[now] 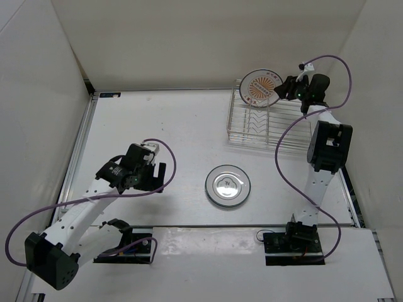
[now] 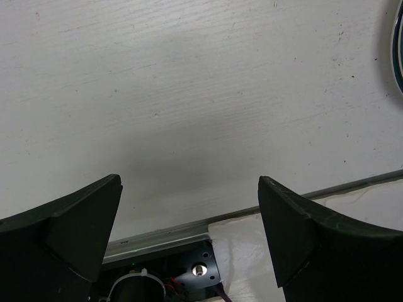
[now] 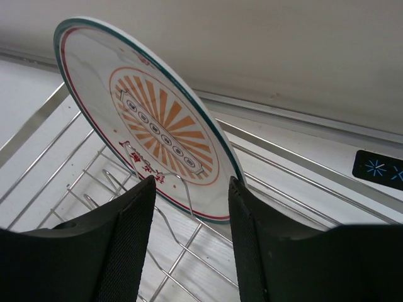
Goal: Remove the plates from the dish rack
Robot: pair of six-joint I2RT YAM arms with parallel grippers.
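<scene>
A white plate with an orange sunburst centre [image 1: 261, 87] stands on edge in the silver wire dish rack [image 1: 264, 129] at the back right. My right gripper [image 1: 284, 89] is open just to its right. In the right wrist view the jaws of the right gripper [image 3: 192, 182] stand half open, with the lower edge of the sunburst plate [image 3: 157, 119] just ahead of them and the rack's wires [image 3: 189, 251] below. A second white plate with a dark rim [image 1: 227, 185] lies flat mid-table. My left gripper [image 1: 156, 178] is open and empty to its left.
White walls close the table on the left, back and right. A metal rail [image 1: 208, 225] runs along the near edge by the arm bases. In the left wrist view the left gripper [image 2: 189, 182] looks down on bare table, with the flat plate's rim [image 2: 399, 50] at the right edge.
</scene>
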